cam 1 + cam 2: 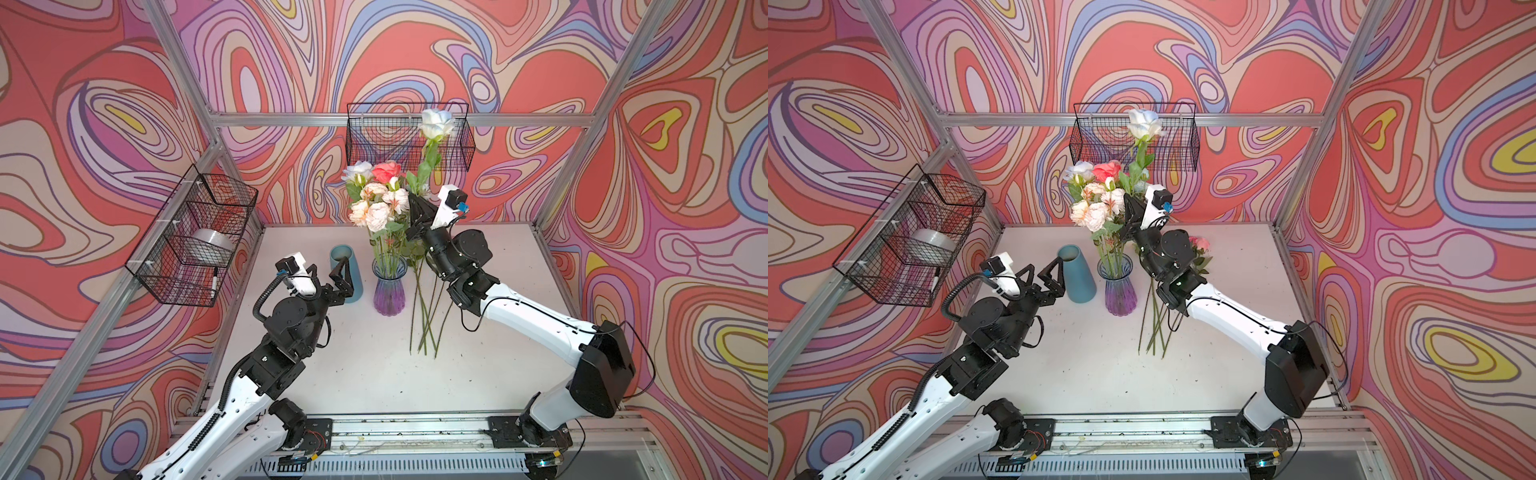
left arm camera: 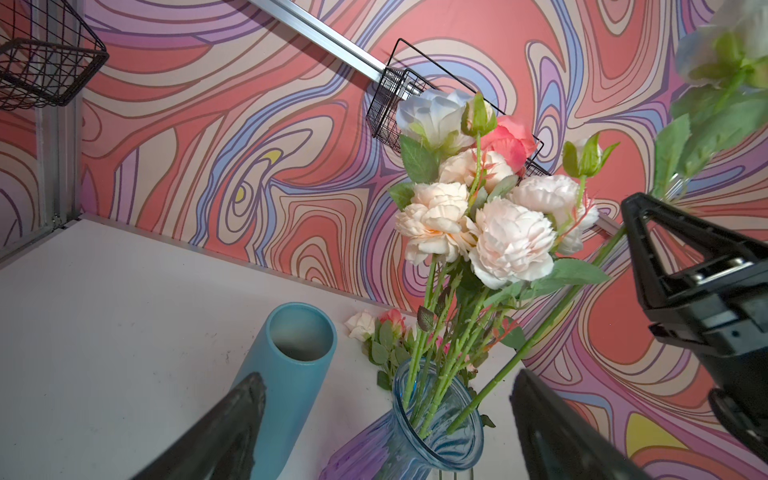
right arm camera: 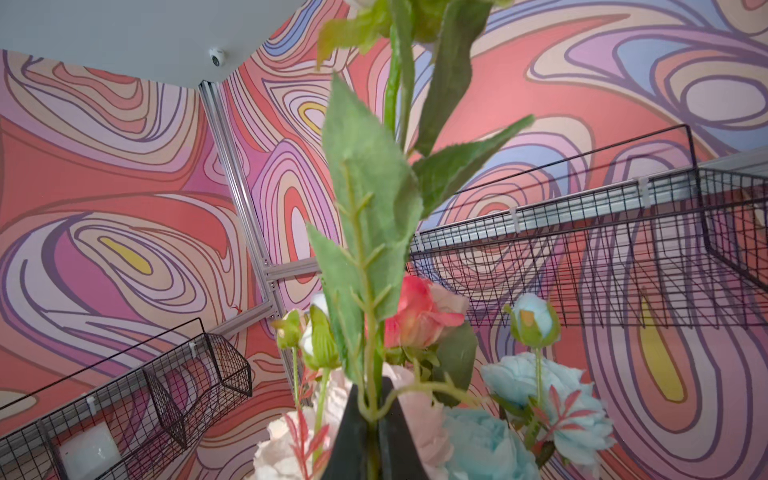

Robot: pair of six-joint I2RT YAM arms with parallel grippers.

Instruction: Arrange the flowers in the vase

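Desk [image 1: 353, 374]: white, matte, flecked with dark specks. A metal rail [image 1: 415, 432] along its near edge carries both arm bases.

Room: walls [image 1: 124, 124] on three sides, printed with red, lilac, cream and blue swirls and framed by aluminium bars [image 1: 291, 118]. The back basket [image 1: 407, 137] is black wire, hung on the far wall. The side basket [image 1: 195, 232] on the left wall is divided and holds a tape roll [image 1: 212, 245] and a pen [image 1: 214, 284].

Mid-desk: glass vase [image 1: 389, 291], purple foot, blue lip, upright. A bunch [image 1: 378, 199] of cream, pink, coral and pale blue heads stands in it. The teal vase [image 1: 347, 274] stands upright just to its left, apart from it. Loose flowers [image 1: 424, 324] lie on the desk to the right of the vase, stems toward the rail. The right arm [image 1: 519, 307] crosses over them and hides most heads in both top views.

Right claw [image 1: 417, 208]: clenched on the stem of a white rose [image 1: 435, 122], raised just right of the bunch. The rose head sits high, in front of the back basket. The stem slants down, and the left wrist view shows its lower end inside the vase mouth. Rose leaves block much of the right wrist view, and bunch heads crowd the claw's fingers.

Left claw [image 1: 345, 274]: released, empty, raised beside the teal vase. One finger overlaps that rim in both top views; cannot tell whether it touches.
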